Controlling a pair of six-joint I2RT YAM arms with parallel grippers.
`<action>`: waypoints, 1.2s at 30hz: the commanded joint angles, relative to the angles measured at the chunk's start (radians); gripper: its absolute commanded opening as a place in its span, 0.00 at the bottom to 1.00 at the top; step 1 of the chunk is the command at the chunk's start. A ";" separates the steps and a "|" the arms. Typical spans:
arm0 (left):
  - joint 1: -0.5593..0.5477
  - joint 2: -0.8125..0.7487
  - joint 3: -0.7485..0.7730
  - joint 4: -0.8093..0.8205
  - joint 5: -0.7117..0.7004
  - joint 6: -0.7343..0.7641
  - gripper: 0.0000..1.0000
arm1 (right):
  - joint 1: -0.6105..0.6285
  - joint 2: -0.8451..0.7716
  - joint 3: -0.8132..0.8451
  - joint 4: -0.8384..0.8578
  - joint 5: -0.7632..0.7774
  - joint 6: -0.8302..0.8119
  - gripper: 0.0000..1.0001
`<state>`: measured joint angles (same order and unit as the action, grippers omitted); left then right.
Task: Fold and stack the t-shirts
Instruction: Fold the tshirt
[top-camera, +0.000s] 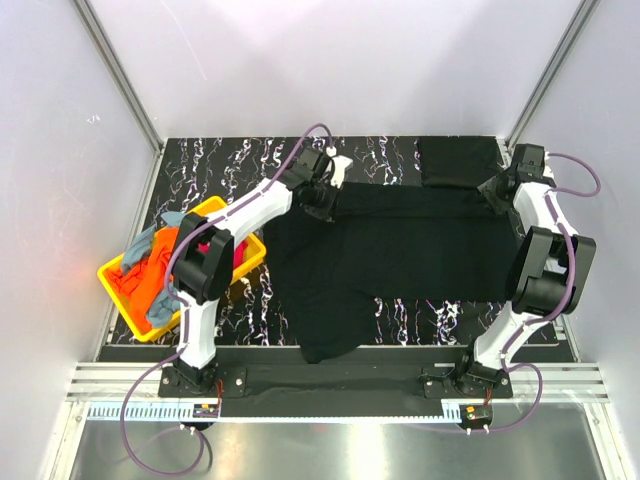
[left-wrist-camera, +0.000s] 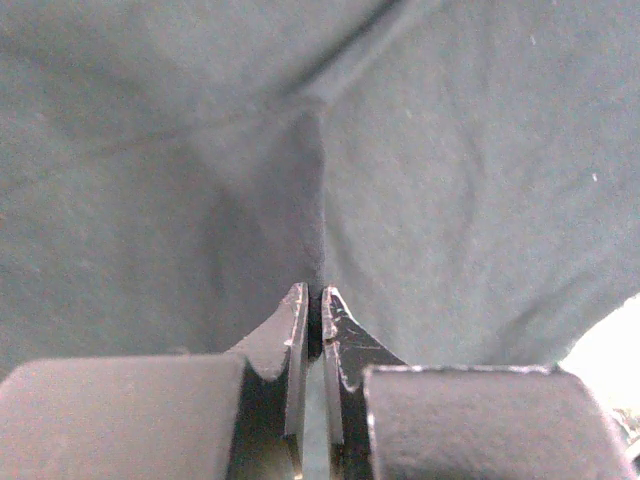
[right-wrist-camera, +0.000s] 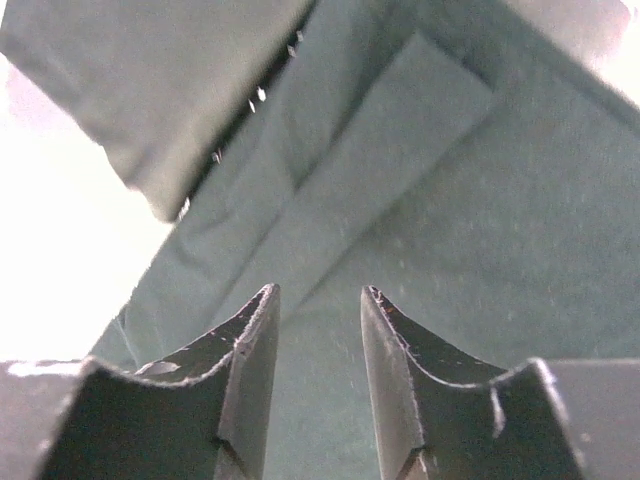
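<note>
Folded black tee (top-camera: 458, 160) upper right; left claw (left-wrist-camera: 314, 293) pinches spread black t-shirt (top-camera: 400, 250), right claw (right-wrist-camera: 319, 293) released; heaped tees (top-camera: 150, 277) unfolded.

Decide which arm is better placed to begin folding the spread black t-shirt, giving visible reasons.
Likely left. The left gripper is pinched shut on a ridge of the black t-shirt near its far edge. The right gripper stands open over cloth, gripping nothing.
</note>
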<state>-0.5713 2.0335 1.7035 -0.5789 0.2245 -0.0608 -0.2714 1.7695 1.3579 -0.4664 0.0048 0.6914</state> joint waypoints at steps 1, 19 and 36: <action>-0.028 -0.056 -0.062 -0.007 -0.016 -0.025 0.00 | -0.011 0.034 0.073 0.023 0.061 -0.015 0.47; -0.165 -0.117 -0.176 -0.006 -0.089 -0.047 0.00 | -0.052 0.350 0.355 -0.002 0.058 -0.039 0.43; -0.167 -0.075 -0.156 -0.024 -0.140 -0.059 0.00 | -0.057 0.407 0.323 0.012 0.073 -0.036 0.40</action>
<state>-0.7380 1.9701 1.5303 -0.6022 0.1112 -0.1070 -0.3267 2.1998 1.6894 -0.4675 0.0620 0.6666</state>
